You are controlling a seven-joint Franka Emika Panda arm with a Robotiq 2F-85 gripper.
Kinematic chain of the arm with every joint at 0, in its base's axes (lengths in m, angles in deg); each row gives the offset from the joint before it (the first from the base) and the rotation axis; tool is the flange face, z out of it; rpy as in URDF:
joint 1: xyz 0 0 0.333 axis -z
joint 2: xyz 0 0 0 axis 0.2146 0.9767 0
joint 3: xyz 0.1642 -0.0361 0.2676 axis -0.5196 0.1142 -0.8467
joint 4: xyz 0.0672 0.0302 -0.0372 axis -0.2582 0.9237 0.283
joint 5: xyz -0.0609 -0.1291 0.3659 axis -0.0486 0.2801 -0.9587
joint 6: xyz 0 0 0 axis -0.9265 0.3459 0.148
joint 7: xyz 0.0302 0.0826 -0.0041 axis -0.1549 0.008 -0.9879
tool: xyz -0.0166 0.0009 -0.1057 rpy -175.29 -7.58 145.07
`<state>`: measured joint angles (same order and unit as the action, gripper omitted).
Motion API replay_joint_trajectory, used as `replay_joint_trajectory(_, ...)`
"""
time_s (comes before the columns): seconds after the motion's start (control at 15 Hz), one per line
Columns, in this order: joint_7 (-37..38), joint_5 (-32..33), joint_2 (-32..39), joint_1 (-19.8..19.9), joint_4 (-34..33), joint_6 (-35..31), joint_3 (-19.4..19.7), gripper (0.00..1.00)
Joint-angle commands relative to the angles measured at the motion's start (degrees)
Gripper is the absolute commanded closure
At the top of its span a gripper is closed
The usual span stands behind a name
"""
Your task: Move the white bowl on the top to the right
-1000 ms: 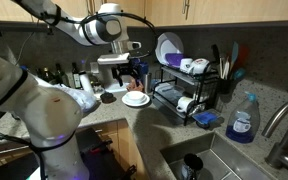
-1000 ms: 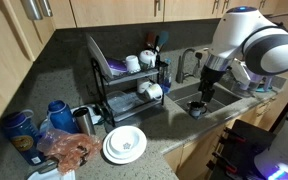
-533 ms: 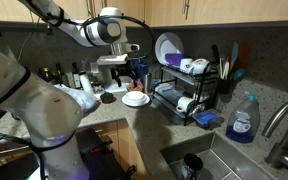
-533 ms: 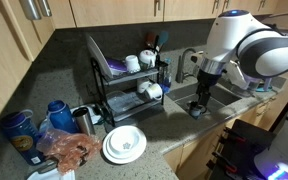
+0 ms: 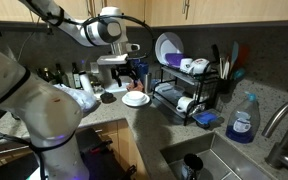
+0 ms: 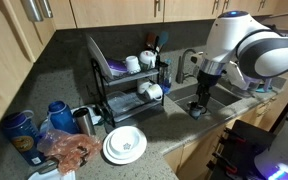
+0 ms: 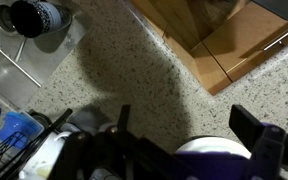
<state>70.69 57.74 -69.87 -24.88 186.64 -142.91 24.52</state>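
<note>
We see the white bowl [image 6: 131, 63] on the dish rack's [image 6: 96, 85] top shelf, crowded by other crockery. Our end effector [image 6: 200, 92] hangs well apart near the sink [image 7: 6, 68], fingers spread and empty. Bare counter [image 6: 54, 85] lies beyond the rack.

Kitchen: sink [image 5: 220, 152], dish rack [image 6: 106, 101], wooden cabinets [image 6: 104, 12]

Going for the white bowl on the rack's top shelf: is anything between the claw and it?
Nothing visible does. The open claw hangs out in front of the dish rack, with only air toward the white bowl on its top shelf. A white mug stands close beside the bowl, which could crowd a sideways move.
</note>
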Motion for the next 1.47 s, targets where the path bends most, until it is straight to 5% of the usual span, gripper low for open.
replay_joint_trajectory(0.0,1.6,-3.0,5.7,-0.8,-3.7,0.0,-0.4,0.0)
replay_joint_trajectory(0.47,0.8,-13.4,21.8,-3.5,-12.3,-1.8,-1.3,0.0)
replay_joint_trajectory(0.73,0.5,-18.3,29.8,-3.7,-16.3,-9.0,-2.1,0.0)
replay_joint_trajectory(1.07,1.8,-18.5,38.2,-3.2,-20.4,-19.5,-3.7,0.0)
replay_joint_trajectory(1.4,4.9,-14.4,46.1,-2.9,-26.3,-21.8,-4.1,0.0)
